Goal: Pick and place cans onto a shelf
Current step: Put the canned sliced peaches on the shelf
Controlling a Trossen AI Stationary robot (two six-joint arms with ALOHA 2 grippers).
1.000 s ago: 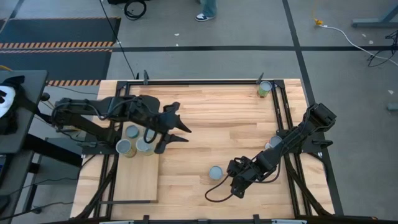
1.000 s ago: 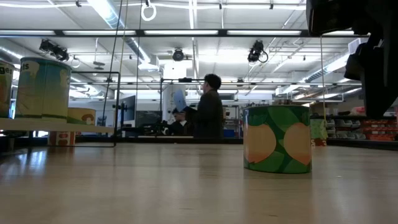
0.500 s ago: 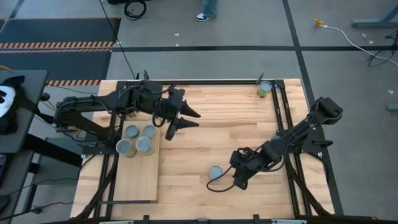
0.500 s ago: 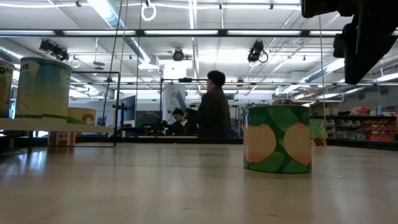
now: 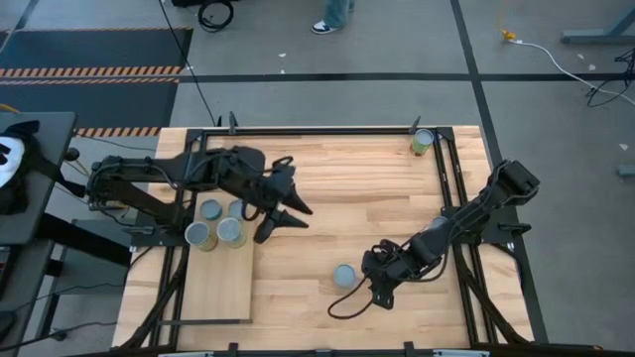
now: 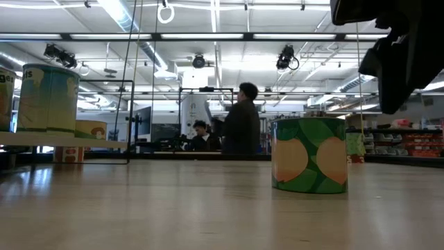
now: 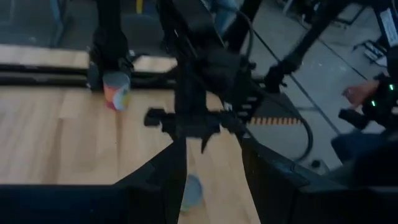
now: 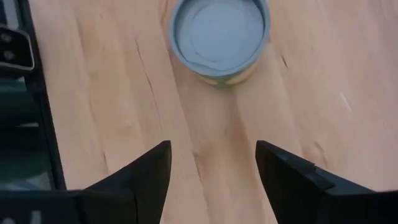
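The right gripper (image 5: 369, 285) sits low over the tabletop (image 5: 357, 198) at its near side, jaws parted and empty, with a lone can (image 5: 344, 275) just beside it and not touched. In the right wrist view that can (image 8: 219, 38) stands upright ahead of the two fingers (image 8: 140, 174) and slightly off their centre line, pale-blue lid up. In my judgement the main risk lies here: an advance along the present line could let one finger strike the can wall rather than straddle it, pushing the can along the wood or tipping it; a loose black cable (image 5: 342, 307) looping on the wood near the gripper could also snag. Further in, at the left side, the shelf (image 5: 220, 283) carries four cans (image 5: 216, 223) grouped upright at its far end, with bare board nearer. The left gripper (image 5: 280, 210) hangs just beyond the shelf's inner edge, close to that group, jaws apart and holding nothing. A careless sweep of that arm could knock the placed cans. Should both arms work the middle of the table together, they could cross paths. At the far right corner one more can (image 5: 423, 141) stands hard against the black frame (image 5: 446, 169), which may obstruct a finger on that side.
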